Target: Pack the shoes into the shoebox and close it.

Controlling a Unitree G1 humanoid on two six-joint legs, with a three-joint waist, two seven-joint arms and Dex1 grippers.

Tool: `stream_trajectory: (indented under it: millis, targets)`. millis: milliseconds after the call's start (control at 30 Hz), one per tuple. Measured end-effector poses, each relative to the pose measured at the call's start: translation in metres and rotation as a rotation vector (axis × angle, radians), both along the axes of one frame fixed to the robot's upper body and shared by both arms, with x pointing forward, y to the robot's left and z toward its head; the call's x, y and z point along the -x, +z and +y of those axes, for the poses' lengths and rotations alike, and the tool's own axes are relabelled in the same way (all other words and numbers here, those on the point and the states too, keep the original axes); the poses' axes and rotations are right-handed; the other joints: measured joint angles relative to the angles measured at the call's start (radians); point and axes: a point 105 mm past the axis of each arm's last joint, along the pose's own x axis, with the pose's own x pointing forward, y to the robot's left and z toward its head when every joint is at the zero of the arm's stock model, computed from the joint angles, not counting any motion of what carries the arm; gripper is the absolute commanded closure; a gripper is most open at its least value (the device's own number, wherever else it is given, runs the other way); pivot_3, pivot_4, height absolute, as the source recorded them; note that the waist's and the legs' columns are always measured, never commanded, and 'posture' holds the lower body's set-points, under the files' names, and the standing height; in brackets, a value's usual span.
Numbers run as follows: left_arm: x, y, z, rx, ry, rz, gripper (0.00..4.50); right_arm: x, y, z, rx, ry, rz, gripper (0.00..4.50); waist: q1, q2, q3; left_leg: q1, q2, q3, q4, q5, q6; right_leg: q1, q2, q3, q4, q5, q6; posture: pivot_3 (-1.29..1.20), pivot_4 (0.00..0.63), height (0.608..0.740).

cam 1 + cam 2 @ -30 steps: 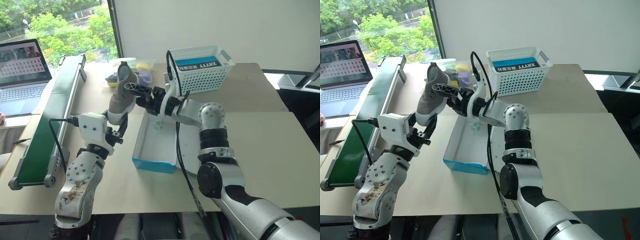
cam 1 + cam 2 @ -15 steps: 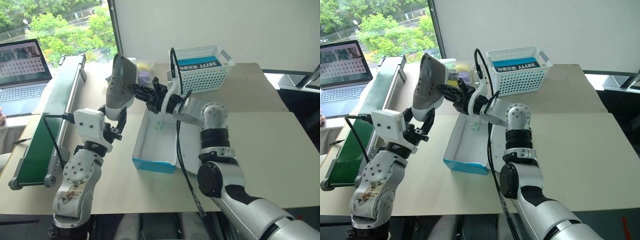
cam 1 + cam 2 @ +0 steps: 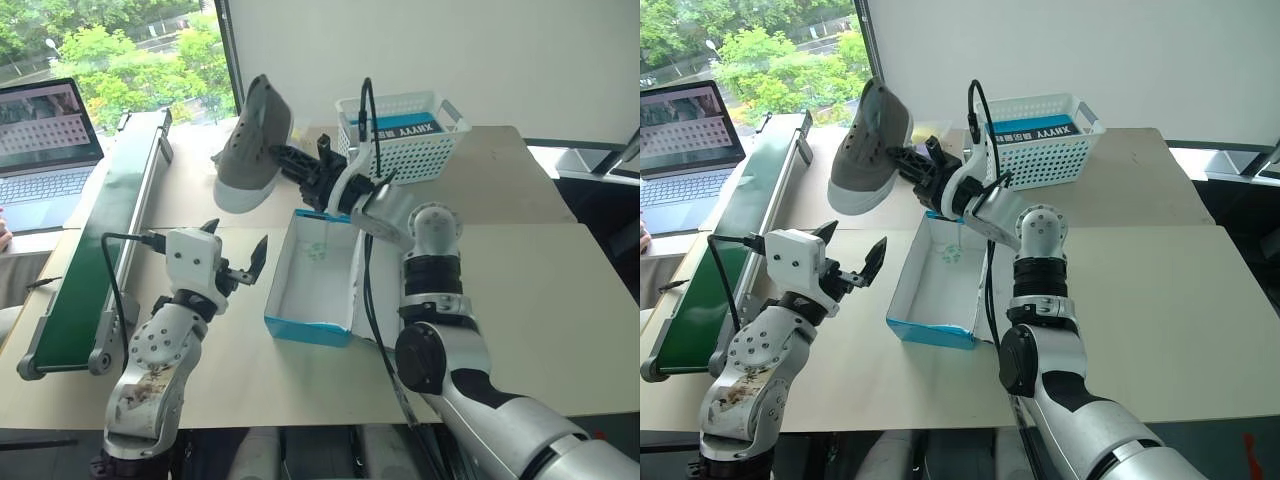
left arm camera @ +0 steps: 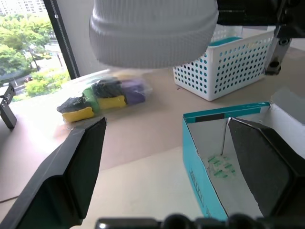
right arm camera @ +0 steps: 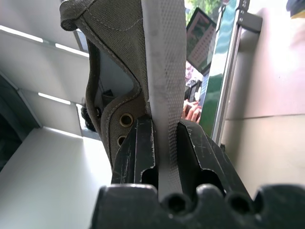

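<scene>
One sneaker [image 3: 252, 140] in sight, just the one, and it hangs up in the air over the tabletop [image 3: 520, 280], toe tipped down toward the robot's left, white sole on the far side. The right pincer [image 3: 292, 158] has it: both black fingers are pressed onto the white sole edge, as the right wrist view shows, with a brass eyelet and grey-beige canvas right beside them. The rest of that shoe runs off the edge of that wrist view.

The left pincer [image 3: 238, 258] sits lower, well above the tabletop, fingers spread wide with nothing between them. The sneaker's toe hangs above and beyond it, well apart.

One shoebox [image 3: 312, 285], bright blue outside and white inside, lies open on the tabletop below and beside the left pincer and below the right arm. Its interior holds no shoe; there is a faint greenish mark on the floor of the box, too small to read. The right arm and its cable cover the box's right-hand side.

One white lattice basket [image 3: 405, 135] stands behind, with a blue box inside showing white print. One clear bag [image 4: 102, 95] of yellow, black, green and purple items lies blurred beyond the sneaker. One green conveyor [image 3: 95, 250] and one laptop [image 3: 45, 150], cut off by the frame, sit far left.
</scene>
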Motion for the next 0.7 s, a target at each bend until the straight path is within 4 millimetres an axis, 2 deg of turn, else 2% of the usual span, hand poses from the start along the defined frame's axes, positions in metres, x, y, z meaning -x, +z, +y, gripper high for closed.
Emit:
stream_trajectory:
  millis: [100, 233, 300, 467, 533, 667, 700]
  targets:
    - [0.003, -0.005, 0.004, -0.011, 0.0, 0.021, 0.11, -0.007, 0.002, -0.012, 0.055, -0.077, -0.014, 4.25, 0.0, 0.0, 0.0, 0.0, 0.0, 0.0, 0.0, 0.0, 0.0, 0.0, 0.0, 0.0, 0.0, 0.0, 0.0, 0.0, 0.15, 0.731]
    - [0.014, -0.019, 0.012, -0.09, -0.037, 0.09, 0.11, -0.006, 0.003, -0.043, 0.363, -0.178, -0.102, 4.25, 0.005, 0.0, 0.0, -0.002, 0.0, 0.0, 0.0, 0.0, 0.0, -0.001, -0.001, 0.0, -0.001, 0.0, 0.0, 0.0, 0.15, 0.731]
    - [0.02, -0.023, 0.017, -0.121, -0.066, 0.117, 0.11, 0.0, -0.001, -0.062, 0.499, -0.207, -0.105, 4.25, 0.006, 0.0, 0.0, -0.003, 0.0, 0.0, 0.0, 0.0, 0.0, -0.001, -0.001, 0.0, -0.001, 0.0, 0.0, 0.0, 0.15, 0.731]
    - [0.028, -0.015, 0.029, -0.201, -0.152, 0.137, 0.11, 0.022, -0.032, -0.091, 0.821, -0.218, -0.032, 4.25, 0.0, 0.001, 0.0, -0.002, 0.002, 0.0, 0.0, 0.0, 0.0, -0.001, 0.001, 0.0, 0.0, 0.0, -0.002, 0.0, 0.15, 0.731]
    - [0.028, -0.013, 0.032, -0.219, -0.173, 0.142, 0.11, 0.029, -0.043, -0.091, 0.874, -0.219, -0.007, 4.25, -0.004, 0.001, 0.0, -0.001, 0.003, 0.002, 0.0, 0.0, 0.0, -0.001, 0.002, 0.001, 0.0, 0.0, -0.002, 0.0, 0.15, 0.731]
    - [0.026, -0.015, 0.034, -0.228, -0.2, 0.161, 0.11, 0.039, -0.088, -0.089, 0.932, -0.227, 0.126, 4.25, -0.001, 0.001, 0.0, -0.001, 0.007, 0.002, 0.0, 0.0, 0.001, -0.001, 0.006, 0.001, -0.001, 0.001, -0.004, 0.0, 0.15, 0.731]
    - [0.026, -0.014, 0.033, -0.23, -0.203, 0.16, 0.11, 0.041, -0.093, -0.089, 0.934, -0.225, 0.147, 4.25, 0.0, 0.002, 0.001, -0.002, 0.007, 0.002, 0.0, 0.0, 0.001, -0.002, 0.006, 0.001, -0.001, 0.001, -0.004, 0.0, 0.15, 0.731]
